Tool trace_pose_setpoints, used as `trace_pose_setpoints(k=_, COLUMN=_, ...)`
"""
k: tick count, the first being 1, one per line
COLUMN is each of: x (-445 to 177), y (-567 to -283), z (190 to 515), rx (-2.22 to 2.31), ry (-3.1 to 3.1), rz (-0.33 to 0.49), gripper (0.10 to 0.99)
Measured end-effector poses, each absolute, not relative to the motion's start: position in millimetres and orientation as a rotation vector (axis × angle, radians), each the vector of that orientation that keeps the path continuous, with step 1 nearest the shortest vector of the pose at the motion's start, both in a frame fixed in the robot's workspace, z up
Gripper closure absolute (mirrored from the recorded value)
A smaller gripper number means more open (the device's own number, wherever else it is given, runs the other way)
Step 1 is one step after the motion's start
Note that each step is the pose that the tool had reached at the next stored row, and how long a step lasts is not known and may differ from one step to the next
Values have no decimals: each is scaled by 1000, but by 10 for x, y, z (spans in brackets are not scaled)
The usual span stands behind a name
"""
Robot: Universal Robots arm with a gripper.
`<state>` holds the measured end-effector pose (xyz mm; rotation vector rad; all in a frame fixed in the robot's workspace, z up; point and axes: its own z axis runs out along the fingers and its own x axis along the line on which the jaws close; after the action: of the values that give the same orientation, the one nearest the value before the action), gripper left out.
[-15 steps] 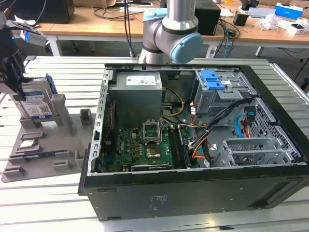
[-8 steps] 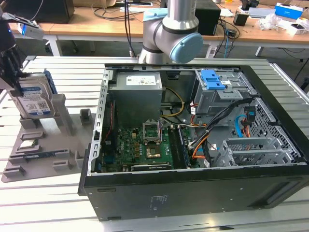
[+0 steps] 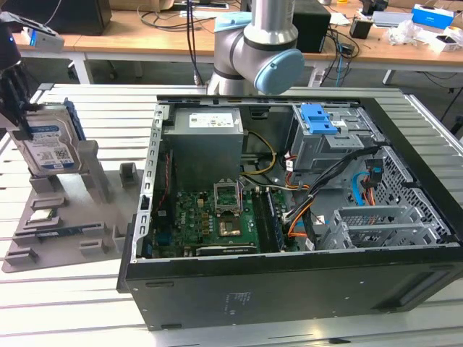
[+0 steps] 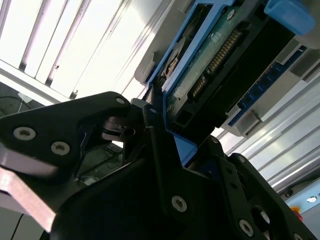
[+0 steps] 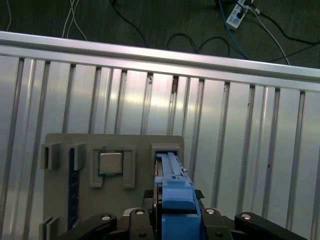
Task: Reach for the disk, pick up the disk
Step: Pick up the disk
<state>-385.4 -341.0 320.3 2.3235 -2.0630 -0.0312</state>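
Gripper (image 3: pixel 17 108): narrow, closed on the disk (image 3: pixel 49 148). In both wrist views my black fingers (image 4: pixel 155 145) lie against its two sides with no gap to be seen. In the first wrist view the disk (image 5: pixel 172 182) runs edge-on, blue rail uppermost, into the gripper (image 5: pixel 175 202).

Disk: stands on edge, slightly tilted, in a slot of the grey holder (image 3: pixel 76 217). In the exterior view its printed label faces the camera. In the second wrist view its green circuit-board face (image 4: pixel 215 65) and blue rail are turned to the camera, close to the gripper (image 4: pixel 185 147). Whether its lower edge is seated in the slot I cannot tell.

Holder: rests on the slatted metal table (image 3: pixel 72 307), toward the table's end at the exterior view's left. A small square chip (image 5: pixel 110 162) lies in a pocket of the holder (image 5: pixel 140 145), just beside the disk's slot and apart from the disk.

Open computer case (image 3: pixel 289 289): on the same table, beside the holder, toward the exterior view's right.
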Motion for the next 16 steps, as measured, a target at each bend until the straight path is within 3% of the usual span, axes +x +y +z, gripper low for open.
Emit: trace_pose_setpoints(k=16, x=-3846, y=-3410, z=3448, rx=2324, ry=-2063, rz=-31, gripper=714)
